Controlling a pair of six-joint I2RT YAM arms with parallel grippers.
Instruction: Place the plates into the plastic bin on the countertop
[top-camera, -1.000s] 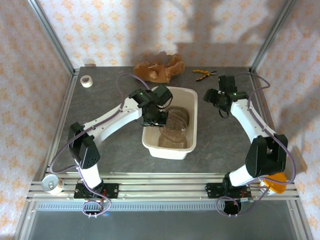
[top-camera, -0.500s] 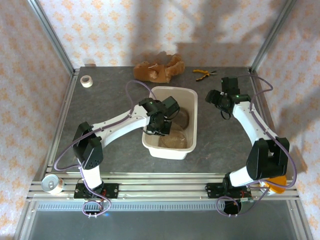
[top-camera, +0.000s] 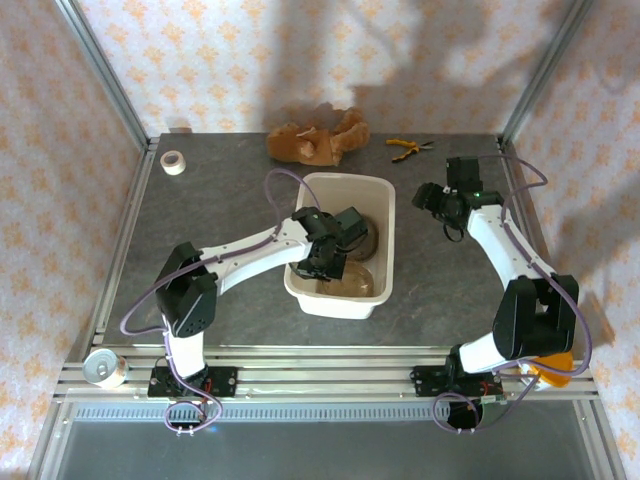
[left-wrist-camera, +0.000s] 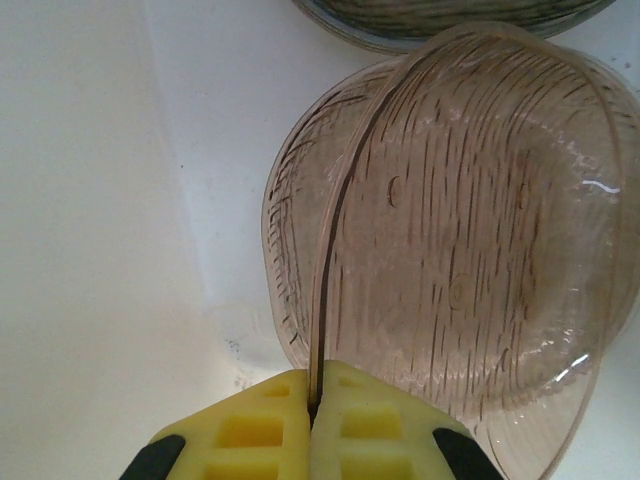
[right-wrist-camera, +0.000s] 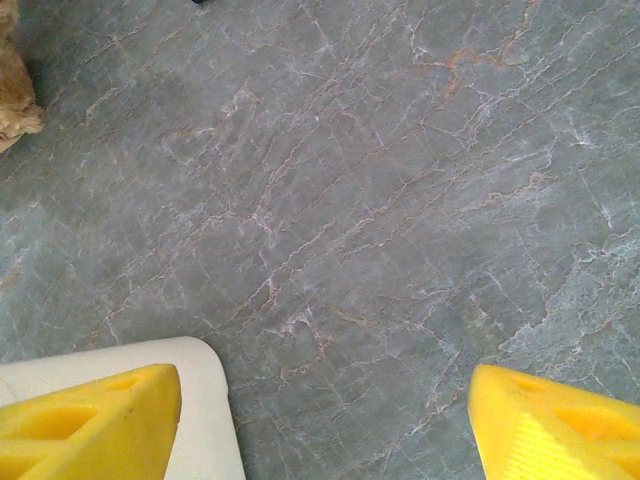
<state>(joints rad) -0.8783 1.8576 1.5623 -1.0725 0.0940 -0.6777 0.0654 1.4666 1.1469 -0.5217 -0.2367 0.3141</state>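
– The left pincer (left-wrist-camera: 313, 402) was clamped shut on the near rim of one plate (left-wrist-camera: 480, 230), down inside the plastic bin (left-wrist-camera: 90, 200).
– And where did that plate lie?
– It reached away from the fingertips, overlapping a second plate (left-wrist-camera: 283, 240). A third plate (left-wrist-camera: 450, 12) lay beyond.
– The right pincer (right-wrist-camera: 326, 400)?
– Spread wide, holding nothing, above the bare surface (right-wrist-camera: 400, 200) just beside the bin's corner.

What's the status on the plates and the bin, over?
Left gripper shut on the rim of a plate, inside the plastic bin. Right gripper open over countertop. More plates underneath. No obstruction seen.
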